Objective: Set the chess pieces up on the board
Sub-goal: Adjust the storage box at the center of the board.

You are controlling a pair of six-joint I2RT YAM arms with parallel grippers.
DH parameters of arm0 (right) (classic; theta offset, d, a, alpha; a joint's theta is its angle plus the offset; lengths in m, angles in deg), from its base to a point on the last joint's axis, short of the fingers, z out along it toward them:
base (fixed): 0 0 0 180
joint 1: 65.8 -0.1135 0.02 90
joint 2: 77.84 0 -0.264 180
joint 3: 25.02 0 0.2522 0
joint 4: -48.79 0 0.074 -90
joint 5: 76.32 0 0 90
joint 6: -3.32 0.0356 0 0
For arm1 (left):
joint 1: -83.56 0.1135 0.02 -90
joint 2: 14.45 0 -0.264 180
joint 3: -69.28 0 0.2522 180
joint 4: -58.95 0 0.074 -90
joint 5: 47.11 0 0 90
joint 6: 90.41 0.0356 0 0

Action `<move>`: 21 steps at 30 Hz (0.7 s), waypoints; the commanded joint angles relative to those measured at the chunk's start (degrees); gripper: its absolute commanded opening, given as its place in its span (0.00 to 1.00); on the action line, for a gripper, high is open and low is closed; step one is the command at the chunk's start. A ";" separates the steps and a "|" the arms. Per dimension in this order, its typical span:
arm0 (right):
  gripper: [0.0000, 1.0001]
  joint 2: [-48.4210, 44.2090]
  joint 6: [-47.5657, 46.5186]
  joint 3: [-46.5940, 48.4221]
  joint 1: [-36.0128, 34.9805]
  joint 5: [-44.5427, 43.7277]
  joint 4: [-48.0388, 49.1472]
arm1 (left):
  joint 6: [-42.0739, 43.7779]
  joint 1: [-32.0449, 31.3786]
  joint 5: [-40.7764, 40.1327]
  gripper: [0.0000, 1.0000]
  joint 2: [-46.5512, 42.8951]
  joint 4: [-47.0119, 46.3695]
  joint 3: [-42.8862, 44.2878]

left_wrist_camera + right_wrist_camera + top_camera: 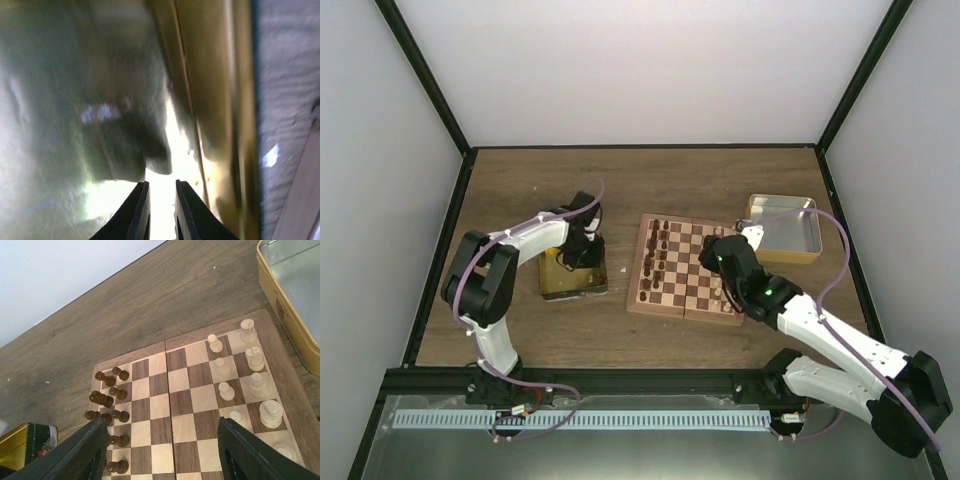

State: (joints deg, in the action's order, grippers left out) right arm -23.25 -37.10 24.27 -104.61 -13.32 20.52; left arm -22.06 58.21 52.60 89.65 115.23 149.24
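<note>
Well along, I judge: on the folding checkered wooden board [192,400], turned dark chessmen [107,400] crowd the left files, some bunched, while smooth cream chessmen [255,357] line the right. The right fingers [85,450] hang wide and empty above it. Left of the board, the left fingers [137,210] stand nearly closed inside the shiny gold tin [570,292]; glare perhaps hides a piece.

The left arm [490,285] rises from its base, elbow bent high, and reaches forward with the wrist tipped down; the left gripper [161,186] points downward, its black fingers [136,212] drawn close with a thin slit between them. The right arm [840,345] stretches low, forward and leftward; the right gripper [161,425] is spread wide
</note>
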 commanded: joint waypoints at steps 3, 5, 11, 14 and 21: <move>0.62 1.28 0.44 2.85 0.22 -0.13 -0.33 | -2.22 1.65 -8.16 0.17 -2.22 -4.77 2.39; 0.62 1.39 0.28 3.08 0.22 -0.14 -0.43 | -1.25 2.58 -12.44 0.22 -3.61 -3.90 2.84; 0.62 2.87 1.00 3.23 0.21 0.59 0.48 | 12.74 2.84 -21.15 0.49 -2.77 3.59 10.90; 0.62 3.24 1.22 3.54 0.27 1.43 0.63 | 16.33 3.09 -24.58 0.57 -2.71 4.27 11.46; 0.62 2.90 -1.45 5.97 0.22 2.96 -0.97 | 21.91 4.68 -19.12 0.65 2.80 5.34 16.21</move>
State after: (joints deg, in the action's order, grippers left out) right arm -20.04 -36.93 25.93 -104.61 -10.90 20.35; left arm -5.25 61.97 32.43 88.45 118.29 161.32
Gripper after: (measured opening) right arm 0.617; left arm 0.646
